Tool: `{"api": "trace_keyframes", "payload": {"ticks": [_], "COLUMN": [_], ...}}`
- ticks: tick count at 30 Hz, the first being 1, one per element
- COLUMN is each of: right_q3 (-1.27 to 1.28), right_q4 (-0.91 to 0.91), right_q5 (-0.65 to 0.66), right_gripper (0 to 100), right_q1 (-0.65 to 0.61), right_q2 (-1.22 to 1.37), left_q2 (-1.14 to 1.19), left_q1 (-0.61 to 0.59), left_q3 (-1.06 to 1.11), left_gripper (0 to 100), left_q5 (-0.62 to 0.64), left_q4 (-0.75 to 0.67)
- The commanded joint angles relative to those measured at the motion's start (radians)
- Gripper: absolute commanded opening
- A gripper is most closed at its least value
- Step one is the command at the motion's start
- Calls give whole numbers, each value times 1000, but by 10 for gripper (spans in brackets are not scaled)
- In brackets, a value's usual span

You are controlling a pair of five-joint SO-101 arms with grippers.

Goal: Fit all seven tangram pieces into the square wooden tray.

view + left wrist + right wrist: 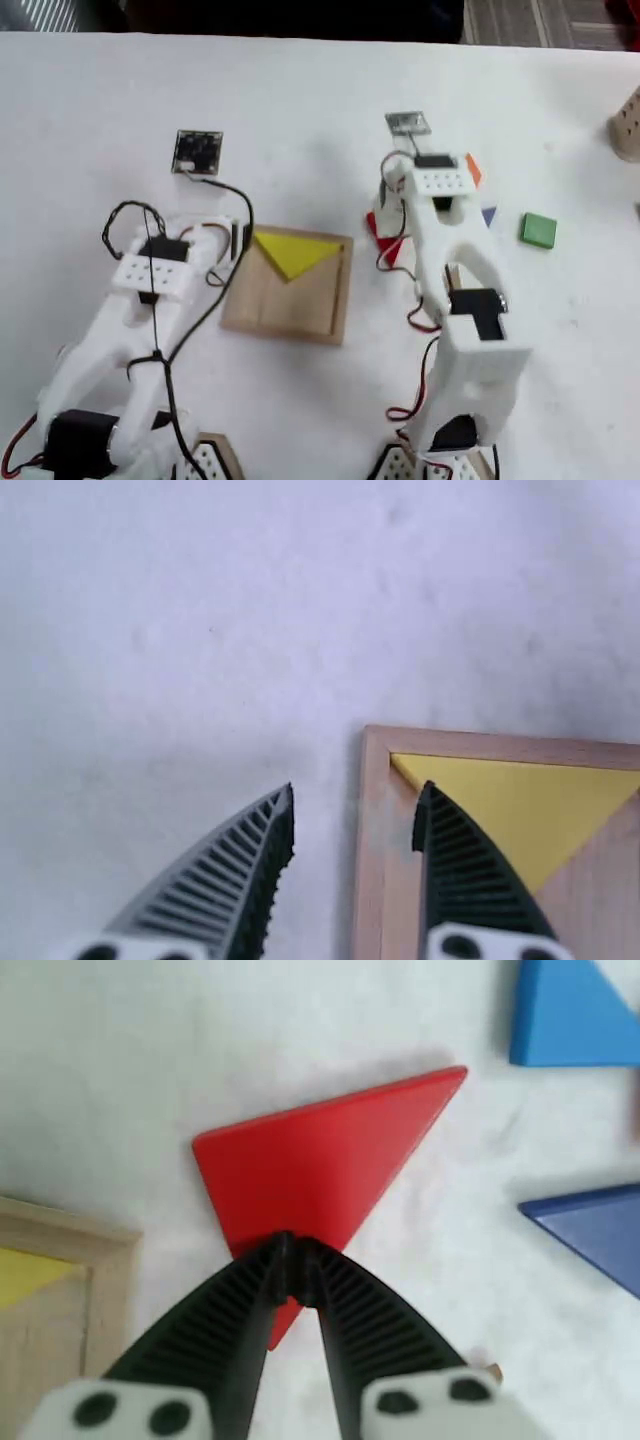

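My right gripper [297, 1265] sits closed over the red triangle [320, 1155]; the left gripper [352, 815] gapes beside the tray [374, 780] rim. Only the yellow triangle [520, 800] is seated, so I judge six remain.

White table [300, 90] bears tray [285, 305], red triangle [320, 1160], green square [538, 230].

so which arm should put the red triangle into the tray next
Right. Its gripper, closed, sits over a corner of the red triangle, which lies just beside the tray. The left gripper is open at the tray's opposite side by the yellow piece, away from the red triangle.
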Motion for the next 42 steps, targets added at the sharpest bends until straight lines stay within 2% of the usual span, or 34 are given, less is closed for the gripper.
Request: {"api": "trace_keyframes", "payload": {"ticks": [1, 8, 14, 20, 26, 32, 37, 42], "right_q3": [38, 83, 284, 497, 560, 617, 651, 651], "right_q4": [-44, 85, 8, -67, -59, -44, -41, -45], "right_q5": [3, 68, 72, 94, 84, 84, 92, 94], "right_gripper": [17, 17, 17, 17, 17, 17, 17, 18], "right_q1": [2, 12, 2, 8, 76, 150, 199, 199], "right_q2": [-27, -38, -193, -390, -492, -573, -616, -616], "left_q2": [-7, -7, -7, -7, -7, 5, 166, 426], "left_q1": [13, 31, 160, 239, 377, 558, 590, 591], "left_q3": [-37, -35, -20, -20, -29, -43, -150, -407], "left_gripper": [207, 207, 207, 207, 210, 212, 284, 309], "left_q5": [-6, -6, -8, -8, -3, 2, 35, 98], "left_q4": [-17, -12, 44, 46, 40, -74, -129, -48]}}
